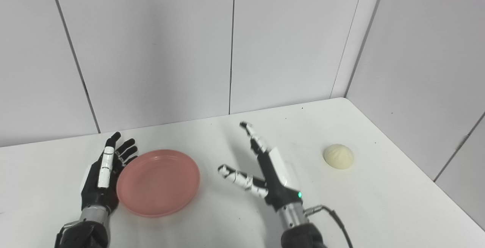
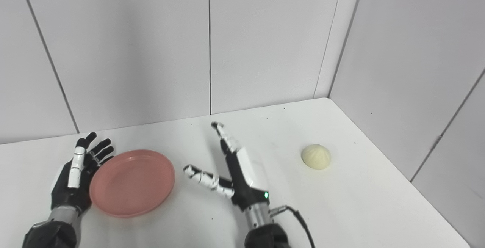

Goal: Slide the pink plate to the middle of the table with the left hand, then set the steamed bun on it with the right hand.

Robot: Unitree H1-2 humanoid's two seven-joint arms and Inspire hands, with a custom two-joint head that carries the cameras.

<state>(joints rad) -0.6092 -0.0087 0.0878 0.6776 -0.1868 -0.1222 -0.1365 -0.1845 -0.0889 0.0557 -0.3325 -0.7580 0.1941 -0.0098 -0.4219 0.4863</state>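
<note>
A round pink plate [image 1: 158, 181] lies flat on the white table, left of centre. My left hand [image 1: 105, 174] stands open on edge against the plate's left rim, fingers straight and pointing away from me. My right hand [image 1: 261, 168] hovers open near the table's middle, thumb spread toward the plate, holding nothing. A pale cream steamed bun [image 1: 338, 156] sits alone on the table to the right, well clear of the right hand. In the right eye view the same plate [image 2: 132, 182] and bun [image 2: 316, 156] appear.
The white table [image 1: 379, 202] meets grey panelled walls at the back and on the right. Its right edge runs diagonally past the bun. A black cable [image 1: 337, 219] trails from my right wrist.
</note>
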